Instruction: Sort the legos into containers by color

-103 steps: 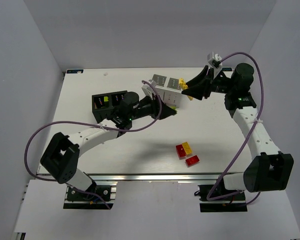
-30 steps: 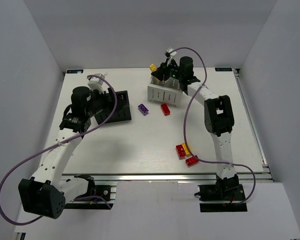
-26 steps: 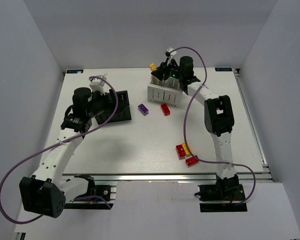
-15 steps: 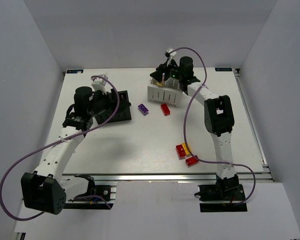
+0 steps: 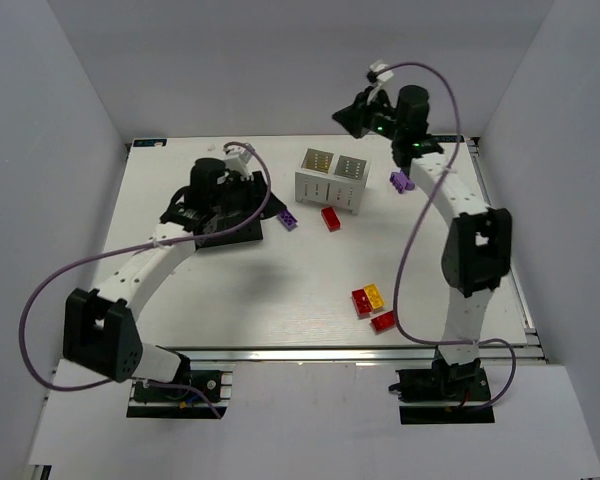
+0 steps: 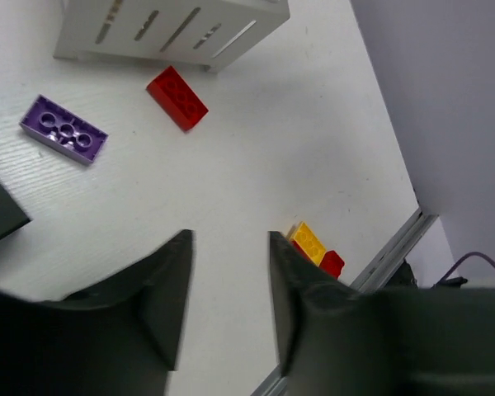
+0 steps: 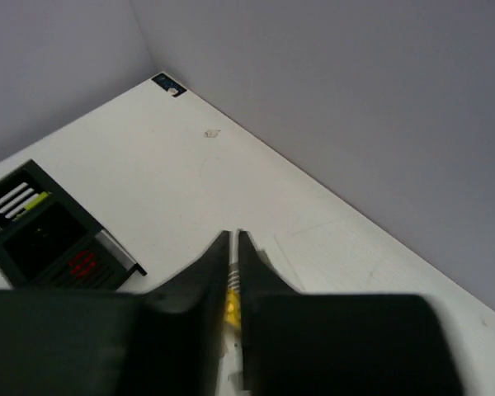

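The white box [image 5: 332, 178] stands at the back middle, with yellow showing in its left cell. The black box [image 5: 242, 230] is mostly under my left arm; the right wrist view shows it [image 7: 41, 231] holding a lime green brick [image 7: 29, 202] and a red brick [image 7: 81, 262]. My left gripper [image 5: 248, 205] [image 6: 229, 239] is open and empty above the table. A purple brick [image 5: 286, 217] [image 6: 63, 140] and a red brick [image 5: 330, 218] [image 6: 176, 98] lie beyond it. My right gripper [image 5: 344, 115] [image 7: 233, 235] is raised behind the white box with its jaws together; a sliver of yellow shows through the slit.
A second purple brick [image 5: 401, 181] lies right of the white box. Two red bricks [image 5: 360, 301] [image 5: 383, 321] and a yellow brick [image 5: 373, 294] [image 6: 308, 241] cluster near the front edge. Grey walls close in the table on three sides.
My right gripper has lifted off the white box and moved back and right, uncovering the purple brick beside it. My left gripper has swung right over the black box.
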Robot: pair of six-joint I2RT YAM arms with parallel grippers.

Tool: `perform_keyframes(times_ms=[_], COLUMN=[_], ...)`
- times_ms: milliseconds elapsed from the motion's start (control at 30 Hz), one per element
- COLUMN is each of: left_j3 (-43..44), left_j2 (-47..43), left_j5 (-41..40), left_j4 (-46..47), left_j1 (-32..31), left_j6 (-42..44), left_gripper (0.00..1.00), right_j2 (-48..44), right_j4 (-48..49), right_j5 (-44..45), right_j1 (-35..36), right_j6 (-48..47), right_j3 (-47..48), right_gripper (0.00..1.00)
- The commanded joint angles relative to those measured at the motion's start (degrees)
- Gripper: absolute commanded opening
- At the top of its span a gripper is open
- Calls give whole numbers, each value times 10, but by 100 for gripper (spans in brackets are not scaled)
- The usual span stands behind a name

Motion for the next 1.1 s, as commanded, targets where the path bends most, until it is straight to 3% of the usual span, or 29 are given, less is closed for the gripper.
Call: perform_keyframes(times_ms=[0,33,100,133,167,233,267,300,367,500,633,800,1067], left_j3=[53,63,88,96,113,131,140,158,171,185,225,266,351], left_j2=[35,43,64,71,87,110,123,151,179,228,282,325,447], left_j5=[-57,-85,-111,-136,-145,-157,-168,-175,-200,-258,-333,-440,-607], left_j4=[-42,-47,-60,-64,-71,-82,-98,-107,-128,-147,-195,-198,-178], left_j1=[-43,-61,-80,-97,-107,-128,-153,-168,-214,-286,-323,-338,-338], left_j6=[-4,-5,-8,-8,-7,-7,-6,-7,-18,-76,-136,-147,-132], left_gripper=[47,38,30,29,29,32,45,53,70,79,80,80,80], right_j2=[-128,-155,-233,-261,-282,-326,-336,-357,-384,-479,-523,-567,-585], right_j4=[-81,-98,-114,-113,-118,-184,-217,-279,-320,-318,-321,-269,-260], right_j5=[15,14,-21,-66,-100,-175,-207,-211,-176,-86,-46,-21,-45], right_j1=[-38,-55,-90,-97,-107,-135,-140,-148,-155,-175,-195,-225,-255], right_j6=[31,44,47,51,47,-5,-22,-43,-94,-104,-88,-68,-60], right_j3=[-63,-88,-177,-212,-262,-287,-294,-309,-337,-446,-497,-554,-570], right_gripper=[0,0,0,18,54,72,86,89,89,89,89,72,71])
